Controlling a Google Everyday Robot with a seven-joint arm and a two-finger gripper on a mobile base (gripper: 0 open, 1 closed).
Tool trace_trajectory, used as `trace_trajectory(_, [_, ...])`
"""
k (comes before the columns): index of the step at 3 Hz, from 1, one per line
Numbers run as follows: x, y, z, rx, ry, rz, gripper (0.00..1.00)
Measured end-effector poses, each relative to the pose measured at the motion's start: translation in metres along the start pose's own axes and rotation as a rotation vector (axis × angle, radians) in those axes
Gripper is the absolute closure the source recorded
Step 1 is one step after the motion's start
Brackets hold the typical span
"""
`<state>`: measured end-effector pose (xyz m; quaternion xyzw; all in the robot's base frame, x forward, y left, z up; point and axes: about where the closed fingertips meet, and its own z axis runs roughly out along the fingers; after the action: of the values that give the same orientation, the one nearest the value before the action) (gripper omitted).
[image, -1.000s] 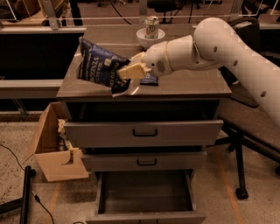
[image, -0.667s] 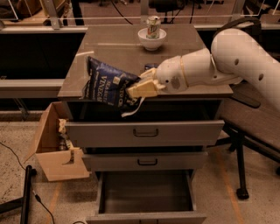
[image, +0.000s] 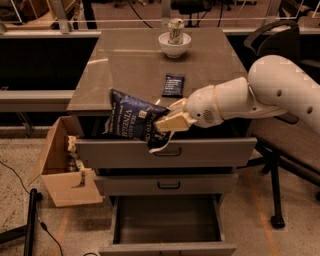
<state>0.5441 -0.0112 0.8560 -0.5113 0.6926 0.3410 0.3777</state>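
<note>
Midway along the cabinet's front edge, the robot's gripper (image: 161, 124) held a dark blue chip bag (image: 131, 119), its jaws pinching the bag's right-hand side. The bag hung tilted, off the cabinet top (image: 125, 65) and over the dark gap behind the front of the top drawer (image: 215, 150), which stood pulled out. The white arm (image: 260, 92) reached in from the right.

Well back on the top sat a white bowl (image: 174, 49) with a drinks can (image: 175, 29) standing in it, and a small dark packet (image: 173, 85) lay flat between the bowl and the bag. The bottom drawer (image: 170, 227) stood pulled out below, and a cardboard box (image: 57, 170) leaned open beside the cabinet's left flank.

The step in hand appeared to be carrying: the bag was lifted, gripped and in the air, resting on nothing. Judged from the hold on one edge only, any further move called for a steady wrist, since the loose bag could swing or slip, and for keeping its lower corner free of the drawer's front lip.
</note>
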Motion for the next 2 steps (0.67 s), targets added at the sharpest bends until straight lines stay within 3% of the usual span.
trace_trajectory(1, [0.000, 0.000, 0.000, 0.000, 0.000, 0.000, 1.00])
trace_trajectory(2, [0.026, 0.013, 0.009, -0.001, -0.005, 0.004, 1.00])
